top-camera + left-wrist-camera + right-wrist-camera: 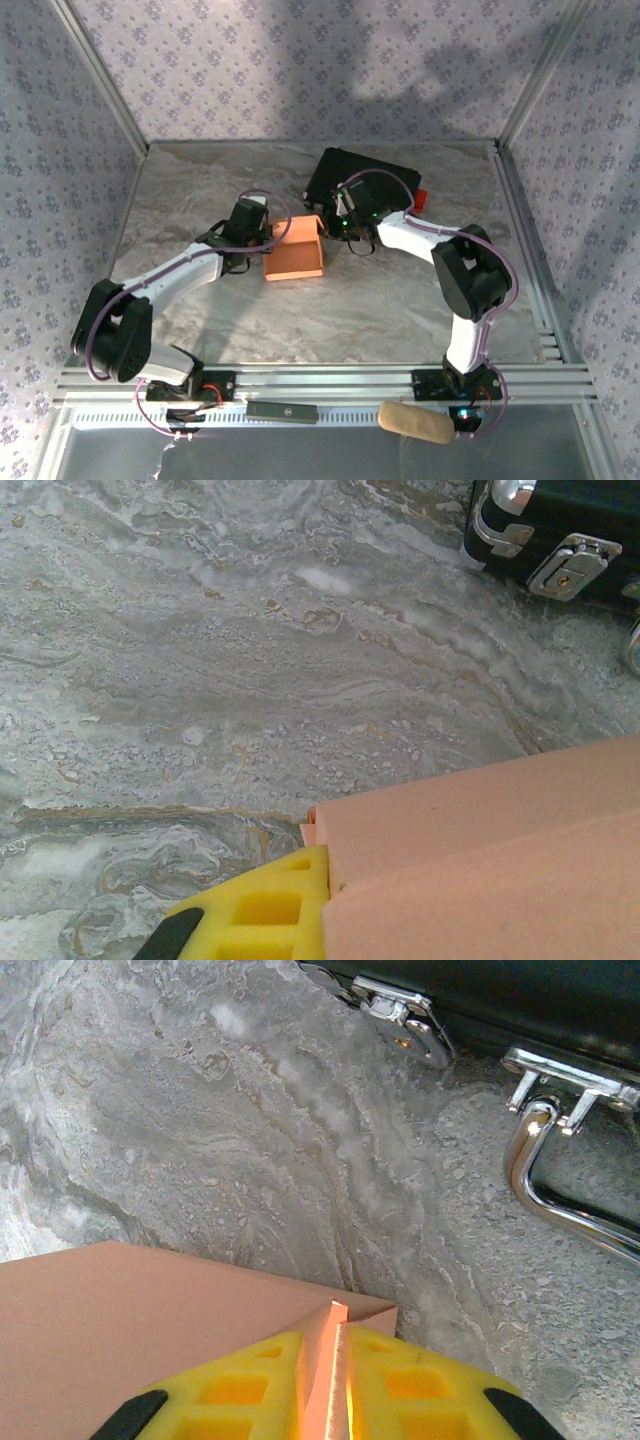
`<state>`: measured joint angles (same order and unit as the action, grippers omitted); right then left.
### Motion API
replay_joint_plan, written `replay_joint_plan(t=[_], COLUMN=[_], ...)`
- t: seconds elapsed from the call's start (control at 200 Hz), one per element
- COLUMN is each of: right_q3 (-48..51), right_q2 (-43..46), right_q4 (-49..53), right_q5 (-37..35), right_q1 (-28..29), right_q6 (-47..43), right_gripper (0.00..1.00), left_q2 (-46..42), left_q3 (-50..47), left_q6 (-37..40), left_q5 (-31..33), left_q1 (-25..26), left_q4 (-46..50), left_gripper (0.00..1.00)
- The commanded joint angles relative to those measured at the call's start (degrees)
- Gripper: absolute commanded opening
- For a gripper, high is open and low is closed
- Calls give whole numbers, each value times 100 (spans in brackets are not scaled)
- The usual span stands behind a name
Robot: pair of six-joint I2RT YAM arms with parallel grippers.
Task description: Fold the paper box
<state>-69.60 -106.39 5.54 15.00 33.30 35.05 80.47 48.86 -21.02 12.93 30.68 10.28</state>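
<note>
Yellow fingers (250, 1390) of right end effector (335, 1360) nearest, pinched shut on a thin upright edge of box (295, 260). Box mid-desk (350, 310), directly between both end effectors: right at its far right corner, left end effector (260, 250) against its left wall, one finger touching cardboard, opening impossible to tell. Case (365, 180) just beyond. Probably next: folding inward from both sides.

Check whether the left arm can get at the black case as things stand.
Probably not directly: the left end effector sits against the paper box, which stands between it and the black case.
</note>
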Motion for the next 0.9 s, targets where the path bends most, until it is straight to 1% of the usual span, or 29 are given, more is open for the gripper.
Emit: replay_joint_plan(t=[0.0, 0.095, 0.225, 0.365, 0.51, 0.67, 0.785, 0.894], right_q3=[-9, -1, 8, 0, -9, -11, 6, 65], right_q2=[119, 126, 127, 134, 136, 136, 145, 158], right_q4=[-26, -35, -30, -21, 13, 13, -2, -79], right_q5=[-75, -100, -116, -130, -144, -158, -151, -141], right_q1=[77, 80, 78, 75, 71, 63, 68, 80], right_q6=[49, 46, 48, 52, 54, 52, 49, 48], right_gripper=[18, 18, 18, 17, 17, 16, 16, 15], left_q2=[-335, -444, -328, -280, -308, -288, -237, -180], left_q3=[-243, -296, -131, -115, 27, 62, 27, -20], left_q6=[-459, -628, -685, -708, -728, -710, -817, -916], left_q5=[7, 9, -42, 2, 159, 320, 408, 742], left_q1=[103, 135, 166, 200, 231, 271, 333, 522], left_q4=[-554, -604, -239, -38, 282, 395, 315, 158], left_gripper=[7, 8, 10, 21, 23, 21, 13, 7])
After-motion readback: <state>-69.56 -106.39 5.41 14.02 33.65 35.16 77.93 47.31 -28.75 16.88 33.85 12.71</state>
